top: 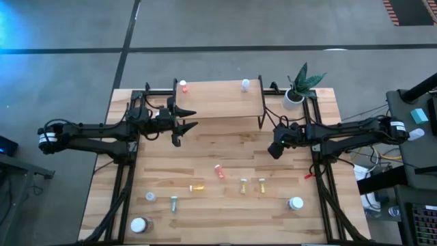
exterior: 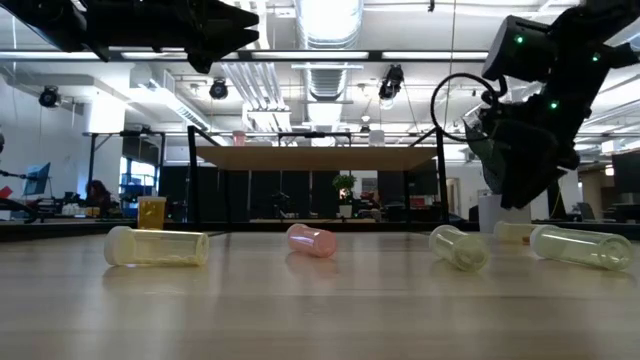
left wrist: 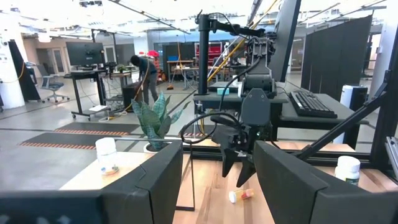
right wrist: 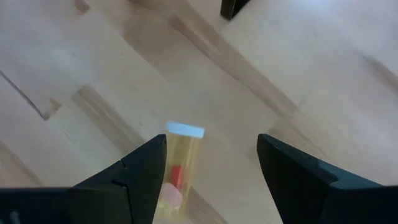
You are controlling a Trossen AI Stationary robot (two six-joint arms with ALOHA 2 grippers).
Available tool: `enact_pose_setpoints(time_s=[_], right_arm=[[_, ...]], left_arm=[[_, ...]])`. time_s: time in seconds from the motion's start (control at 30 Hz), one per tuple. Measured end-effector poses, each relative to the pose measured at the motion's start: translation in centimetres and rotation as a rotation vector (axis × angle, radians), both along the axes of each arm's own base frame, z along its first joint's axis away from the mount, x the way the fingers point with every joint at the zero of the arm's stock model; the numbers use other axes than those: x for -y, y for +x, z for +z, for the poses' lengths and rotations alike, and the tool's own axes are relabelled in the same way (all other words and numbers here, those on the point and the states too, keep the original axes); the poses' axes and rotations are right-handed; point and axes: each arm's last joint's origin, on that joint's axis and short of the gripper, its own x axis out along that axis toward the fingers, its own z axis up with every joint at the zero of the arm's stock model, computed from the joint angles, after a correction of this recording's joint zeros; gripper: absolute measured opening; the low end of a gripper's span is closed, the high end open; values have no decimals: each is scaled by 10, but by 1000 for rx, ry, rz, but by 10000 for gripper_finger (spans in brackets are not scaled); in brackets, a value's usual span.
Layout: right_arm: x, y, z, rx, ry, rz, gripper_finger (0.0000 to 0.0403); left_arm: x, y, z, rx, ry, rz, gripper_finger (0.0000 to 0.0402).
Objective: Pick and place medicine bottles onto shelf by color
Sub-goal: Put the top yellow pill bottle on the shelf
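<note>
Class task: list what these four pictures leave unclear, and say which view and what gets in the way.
- Right wrist view: yellow bottle, lower end behind the right gripper finger.
- Left wrist view: white-capped bottle, base behind the left gripper finger.
- High view: table bottles' labels too small to read.

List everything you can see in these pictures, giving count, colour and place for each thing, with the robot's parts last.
table: one, light wood, under everything
shelf: one, light wood on black legs, far edge of the table
plant: one, green in a white pot, right of the shelf
orange bottle: one, on the shelf's left end
pale bottle: one, on the shelf's right end
red bottle: one, mid-table
yellow bottles: three, in a row near the red one
greenish bottle: one, front left
white-topped bottles: three, two front left, one front right
people: at least two, dark clothes, in the room beyond
left gripper: one, dark, open, empty, by the shelf's left end
right gripper: one, dark, open, empty, over the table's right half
</note>
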Motion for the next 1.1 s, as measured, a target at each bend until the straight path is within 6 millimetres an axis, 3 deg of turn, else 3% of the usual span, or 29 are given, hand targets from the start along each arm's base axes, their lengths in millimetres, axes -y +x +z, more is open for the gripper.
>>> enact_pose_setpoints(time_s=[0.47,1.1], right_arm=[[-1,1,-10,64,25,40,240],[-3,19,-39,-90,47,68,240]], left_arm=[[0,0,-1,-3,1,0,182],[0,0,-2,-7,1,0,182]])
